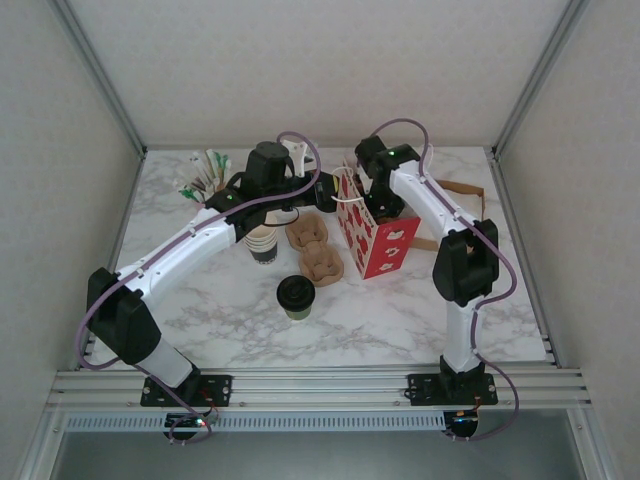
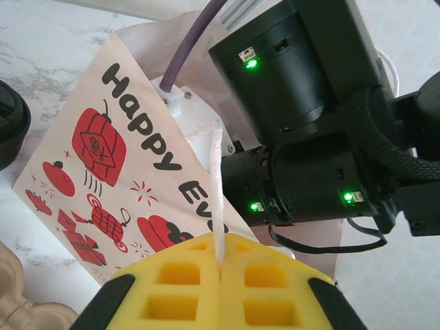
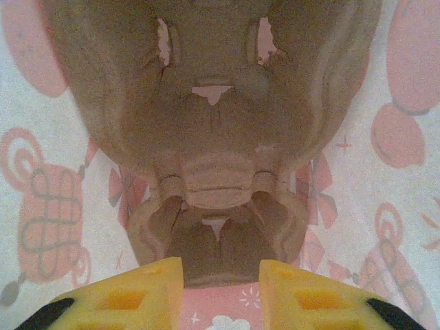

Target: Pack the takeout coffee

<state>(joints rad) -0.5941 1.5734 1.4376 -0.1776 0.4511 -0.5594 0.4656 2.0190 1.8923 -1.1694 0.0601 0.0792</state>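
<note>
The takeout coffee (image 1: 296,297), a small cup with a black lid on it, stands alone on the marble table in front of the arms. Behind it a red-and-white paper bag (image 1: 378,238) stands upright. My left gripper (image 2: 221,246) is shut on the bag's white handle strip (image 2: 217,172) and holds it up at the bag's left rim. Reaching down inside the bag, my right gripper (image 3: 221,273) is open. Its yellow pads (image 3: 148,292) stand apart at the near edge of a brown pulp cup carrier (image 3: 213,124) lying on the bag's floor.
One more brown carrier lies between the coffee and the bag. A stack of nested cups (image 1: 262,243) stands under my left forearm, and sachets and stirrers (image 1: 205,175) sit at the back left. Brown paper (image 1: 458,192) lies to the bag's right.
</note>
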